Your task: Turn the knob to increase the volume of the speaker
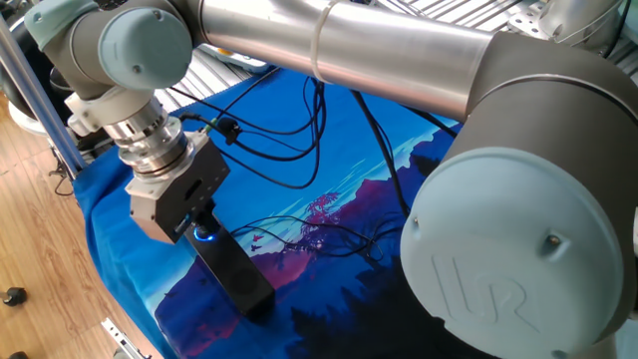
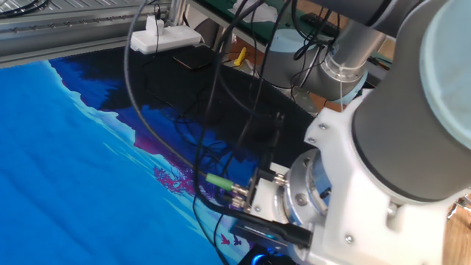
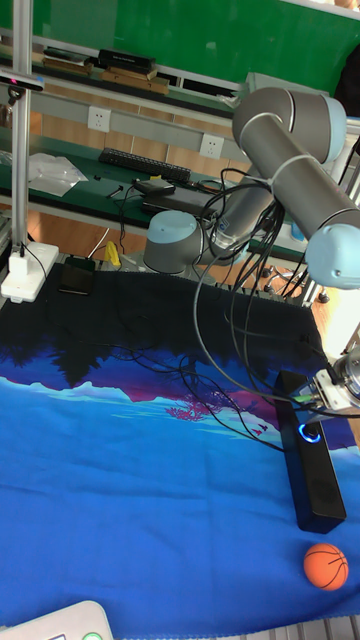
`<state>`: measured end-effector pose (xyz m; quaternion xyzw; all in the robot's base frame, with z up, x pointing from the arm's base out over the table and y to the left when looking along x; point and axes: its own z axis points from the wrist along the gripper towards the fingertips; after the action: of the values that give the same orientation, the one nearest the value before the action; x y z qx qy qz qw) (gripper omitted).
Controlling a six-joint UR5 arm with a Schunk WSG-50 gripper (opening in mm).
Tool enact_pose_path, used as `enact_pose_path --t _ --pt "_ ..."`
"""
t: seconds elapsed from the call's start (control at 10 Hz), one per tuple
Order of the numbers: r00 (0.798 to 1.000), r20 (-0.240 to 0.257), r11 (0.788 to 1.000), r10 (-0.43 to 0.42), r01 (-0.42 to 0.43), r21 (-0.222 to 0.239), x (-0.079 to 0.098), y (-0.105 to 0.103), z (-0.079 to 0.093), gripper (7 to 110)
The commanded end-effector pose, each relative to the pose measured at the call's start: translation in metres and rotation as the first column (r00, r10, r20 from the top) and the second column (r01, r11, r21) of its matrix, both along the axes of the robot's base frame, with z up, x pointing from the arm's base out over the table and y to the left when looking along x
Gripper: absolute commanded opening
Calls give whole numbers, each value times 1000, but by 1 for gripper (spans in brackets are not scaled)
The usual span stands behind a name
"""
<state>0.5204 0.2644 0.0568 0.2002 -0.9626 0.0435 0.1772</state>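
The speaker (image 1: pixel 235 276) is a long black bar lying on the blue cloth; in the tall fixed view the speaker (image 3: pixel 310 462) runs along the right side. Its knob (image 1: pixel 204 235) glows with a blue ring, also seen as the knob (image 3: pixel 309 432) midway along the bar. My gripper (image 1: pixel 199 221) hangs straight over the knob, fingers pointing down, with the blue glow showing just under them. At the right edge of the tall view, only part of the gripper (image 3: pixel 338 392) shows. The fingertips are hidden, so contact with the knob is unclear.
Black cables (image 1: pixel 299 150) trail across the blue cloth (image 2: pixel 66 162) to the wrist. An orange ball (image 3: pixel 325 565) lies near the speaker's close end. A white power strip (image 2: pixel 163 37) and a dark flat device (image 2: pixel 193 57) sit at the cloth's far edge.
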Motion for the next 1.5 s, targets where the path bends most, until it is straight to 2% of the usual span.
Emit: enact_pose_path --t 0.0,0.5,1.4 --pt "1000 3 1000 10 -10 5 3 -5 -2 7" --pt "1000 4 1000 9 -9 15 5 -2 -5 7" --pt "1000 3 1000 -9 9 22 -3 10 -14 7"
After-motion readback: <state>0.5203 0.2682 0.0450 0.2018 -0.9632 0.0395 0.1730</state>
